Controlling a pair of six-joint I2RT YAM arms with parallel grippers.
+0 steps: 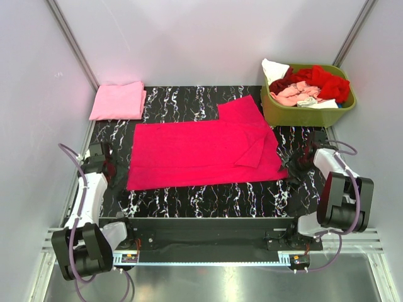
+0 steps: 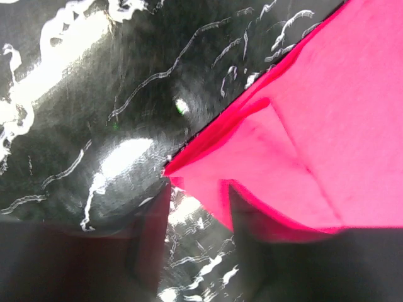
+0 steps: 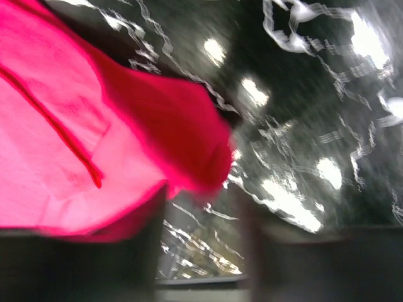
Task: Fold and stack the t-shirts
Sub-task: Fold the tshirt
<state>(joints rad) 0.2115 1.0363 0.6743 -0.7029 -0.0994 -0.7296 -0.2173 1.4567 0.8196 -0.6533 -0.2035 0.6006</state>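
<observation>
Top external view: one black marbled table (image 1: 189, 202) carries one magenta t-shirt (image 1: 201, 154), spread flat at its centre. It looks light, limp and unbreakable, best pinched at the near corners. One olive basket (image 1: 277, 114) at far right holds a heap of shirts (image 1: 315, 85), too tangled to count. One folded light pink shirt (image 1: 118, 100) lies far left. The left gripper (image 2: 196, 201) and right gripper (image 3: 201, 201) are both spread, one at each near corner, pinching nothing.

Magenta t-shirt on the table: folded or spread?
Partly folded: magenta t-shirt lies flat, a flap doubled over at its right end, one sleeve sticking out.
</observation>
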